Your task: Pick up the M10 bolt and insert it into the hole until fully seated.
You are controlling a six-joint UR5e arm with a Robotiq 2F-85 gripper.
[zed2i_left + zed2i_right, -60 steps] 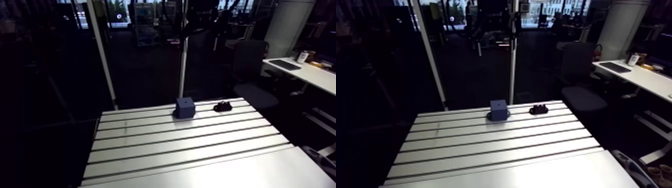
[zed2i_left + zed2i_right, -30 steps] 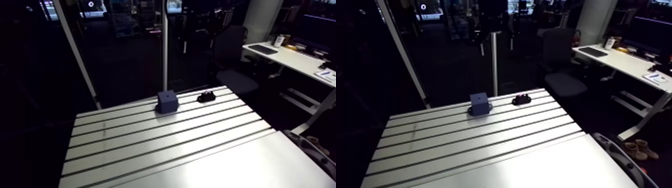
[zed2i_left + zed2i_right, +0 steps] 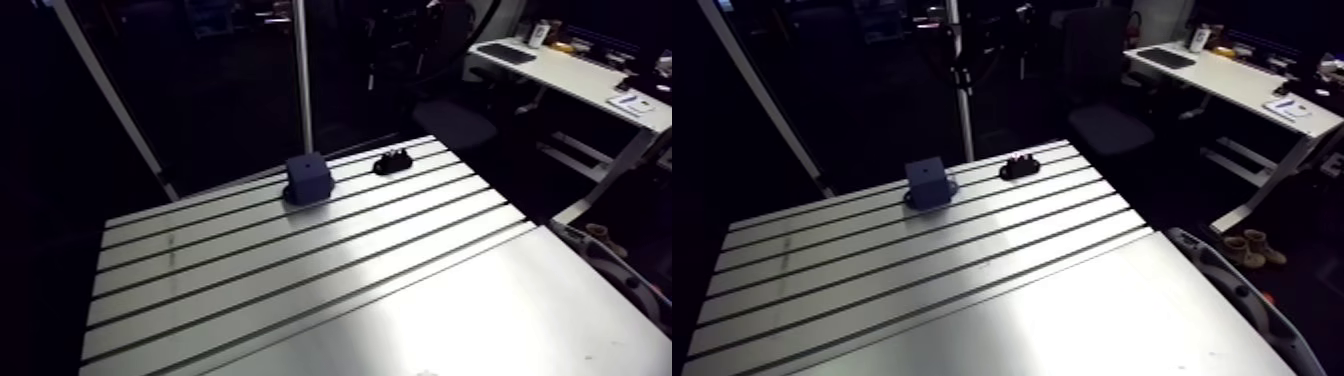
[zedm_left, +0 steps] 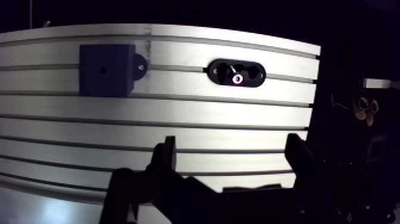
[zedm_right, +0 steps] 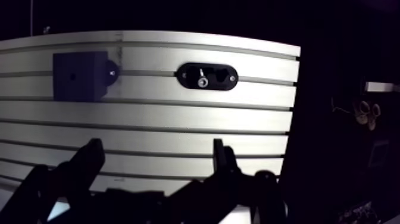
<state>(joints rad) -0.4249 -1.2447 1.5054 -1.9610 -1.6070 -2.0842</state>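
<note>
Black holder (image 4: 249, 81) at the bench's (image 4: 178, 125) far edge is cradling the M10 bolt (image 4: 236, 78). My fingers (image 4: 168, 156) are hanging apart, empty. I should be centring them squarely over its head before descending.

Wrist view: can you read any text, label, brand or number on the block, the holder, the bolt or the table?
None to read.
Block: plain dark face with a hole, no marking.
Holder: no label visible.
Bolt: too small to show any stamp.
Table: bare slotted metal, no print.
</note>
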